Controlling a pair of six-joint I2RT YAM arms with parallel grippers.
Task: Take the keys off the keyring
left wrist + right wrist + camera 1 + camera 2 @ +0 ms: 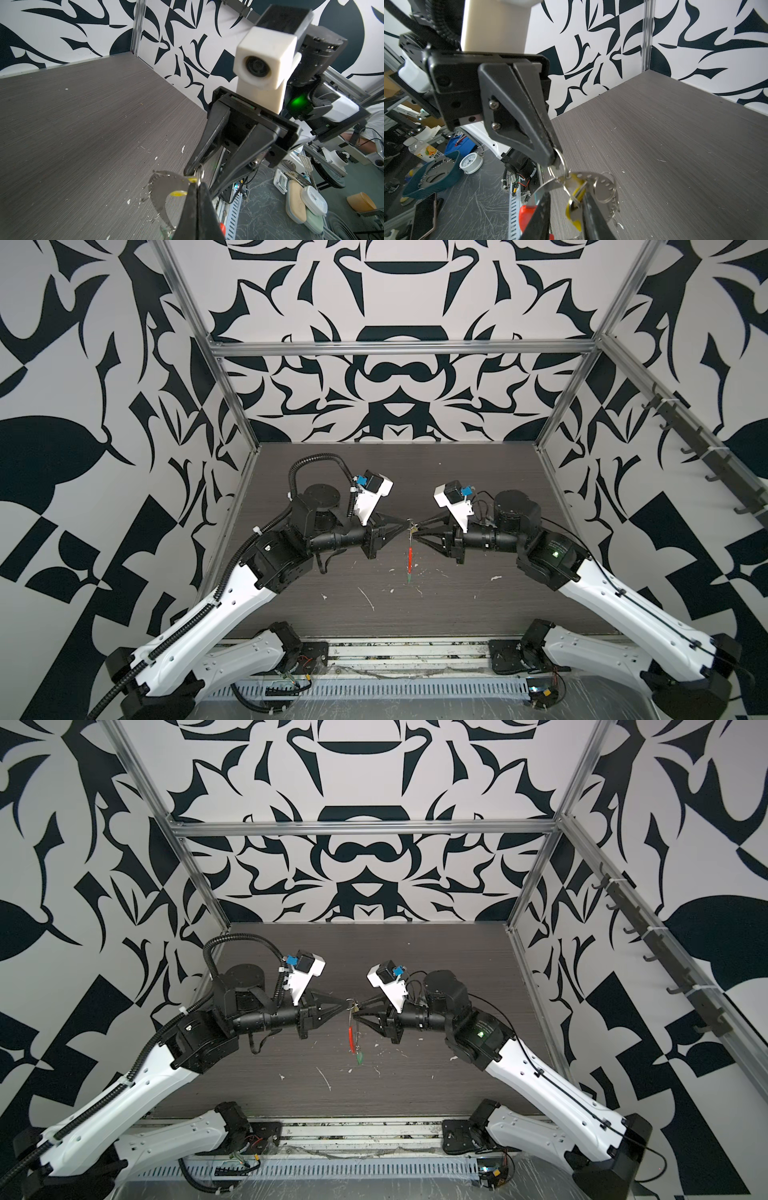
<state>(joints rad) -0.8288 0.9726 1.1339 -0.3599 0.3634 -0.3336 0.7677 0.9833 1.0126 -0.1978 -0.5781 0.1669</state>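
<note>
Right now your left claw (pixel 555 159) is pinched fully closed on a small metal loop (pixel 565 164). The keyring (pixel 600 181) hangs from that loop, straight down below both claw tips toward the tabletop (pixel 675 145), with its red arc and the green key (pixel 359 1057) lowest. Your right claw (pixel 201 179) meets it tip to tip, jaws partly apart and gripping nothing, with the yellow key (pixel 571 209) lying between them. The right arm is nearer that key, so I'd judge it should close and draw away from the left claw.
</note>
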